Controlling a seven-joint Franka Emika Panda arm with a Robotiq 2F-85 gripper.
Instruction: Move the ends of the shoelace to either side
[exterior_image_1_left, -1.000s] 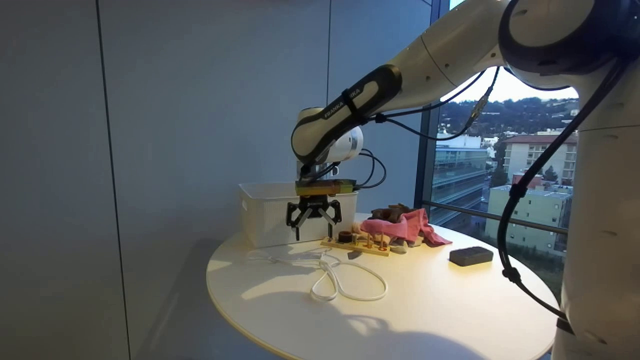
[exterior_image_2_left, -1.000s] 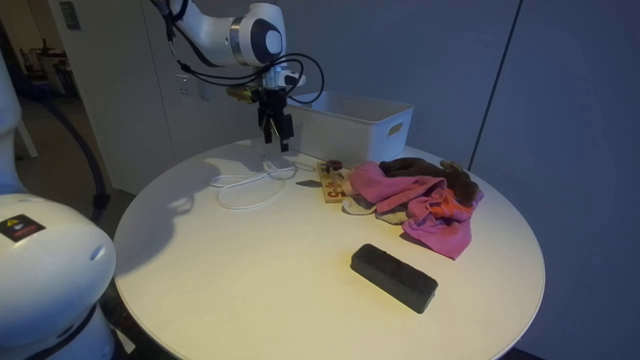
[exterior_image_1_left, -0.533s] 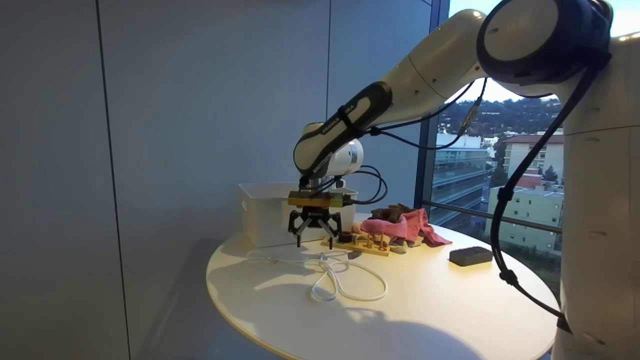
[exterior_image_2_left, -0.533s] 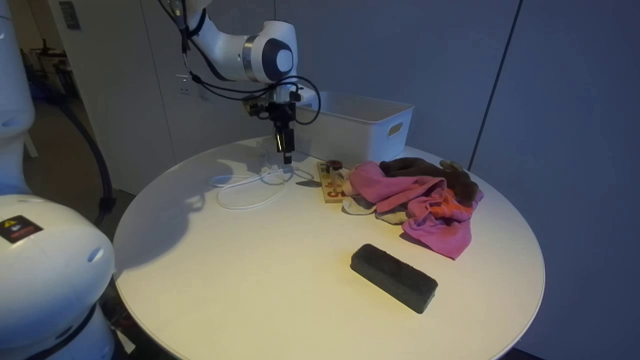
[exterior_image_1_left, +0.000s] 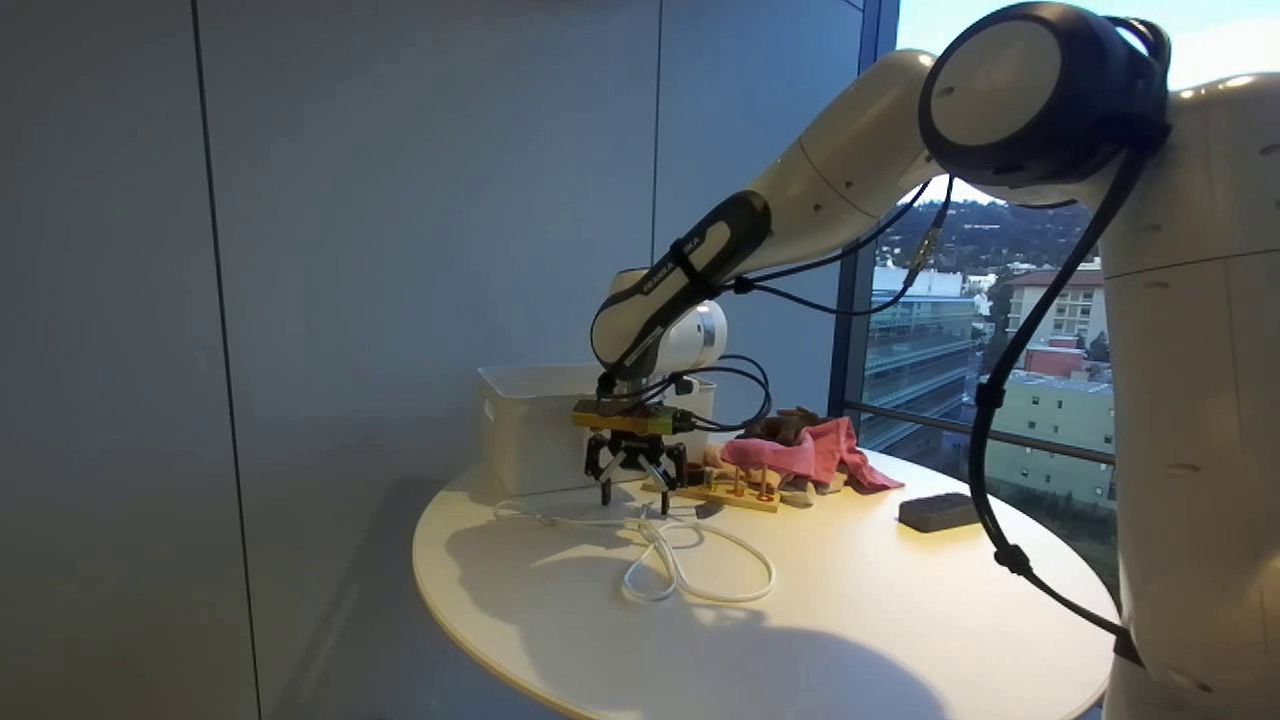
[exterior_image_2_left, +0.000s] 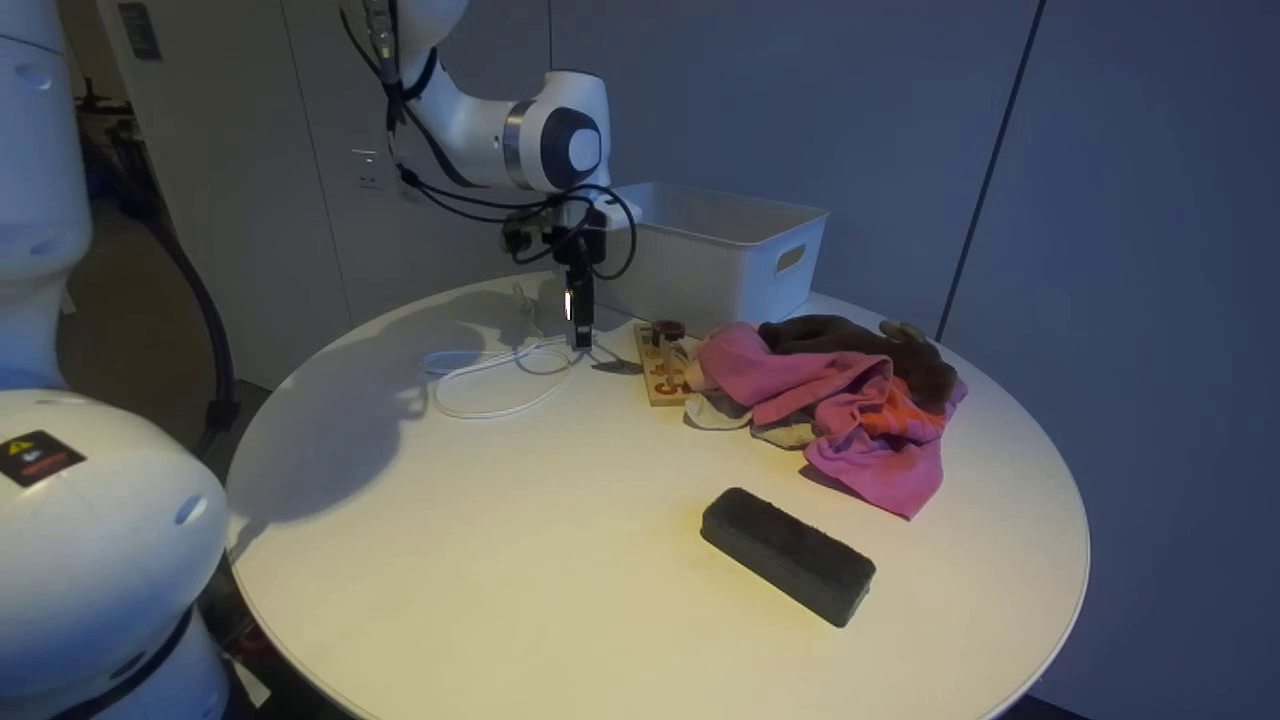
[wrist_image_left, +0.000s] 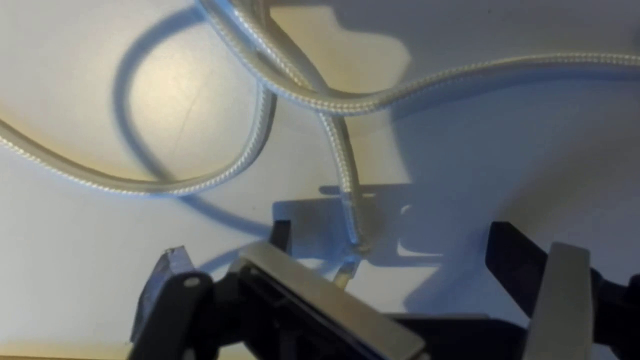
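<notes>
- The gripper (exterior_image_1_left: 635, 500) hangs low over the table (exterior_image_1_left: 880, 610), its 2 fingers (wrist_image_left: 512, 265) pointing down and spread well apart, nothing pinched between them.
- The white shoelace (exterior_image_1_left: 660, 548) lies on the table in front of the basket (exterior_image_1_left: 535, 440), partly beneath the gripper, its loops on the side away from the basket.
- What counts is 1 short end: in the wrist view this near end (wrist_image_left: 342, 160) runs from where the strands cross into the gap between the fingertips (wrist_image_left: 281, 235), closer to the fingertip at that view's left; its tip slips partly behind the linkage (wrist_image_left: 332, 299).
- The near end lies roughly crosswise to the line joining the fingertips, so coming straight down and squeezing should, I'd guess, trap it with no twisting needed (with just 1 arm (exterior_image_1_left: 840, 170) here, nobody need ask which is nearer).
- The far strand (wrist_image_left: 525, 60) leads off to the wrist view's right, clear of that gap; I take it to lead to end number 2, whose tip I can't make out.
</notes>
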